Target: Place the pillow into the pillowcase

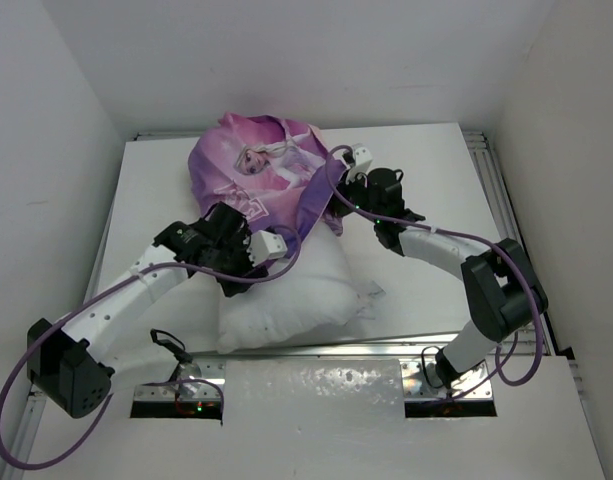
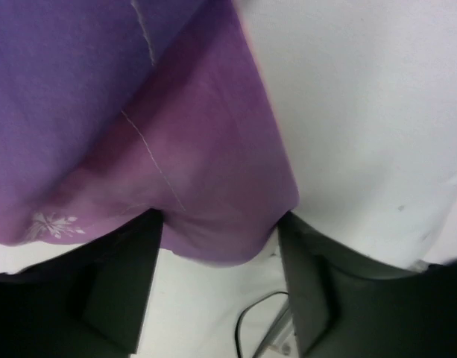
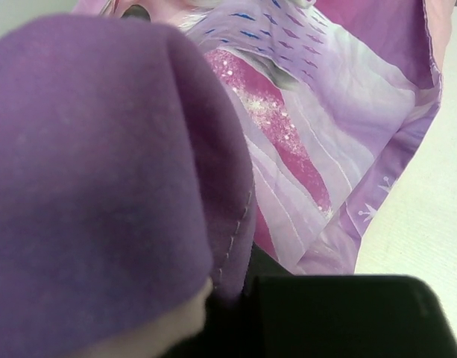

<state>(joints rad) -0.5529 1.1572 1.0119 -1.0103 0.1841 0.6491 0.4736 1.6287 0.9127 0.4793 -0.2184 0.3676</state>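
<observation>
Evidently right end effector [image 1: 338,195] clamps pillowcase [image 1: 251,165] hem at 3 o'clock, spreading its mouth; left end effector [image 1: 278,243] gapes over pillow [image 1: 296,295]

pillow [image 1: 296,300] lies near-centre on the table [image 1: 156,190]; pillowcase [image 1: 256,165] sits bunched behind it toward the far edge, its near hem overlapping the pillow's far end. left gripper [image 1: 274,246] is over the pillow's far-left part, with that hem hanging between its fingers. right gripper [image 1: 341,165] is at the pillowcase's right edge, beyond the pillow's far-right corner.
</observation>
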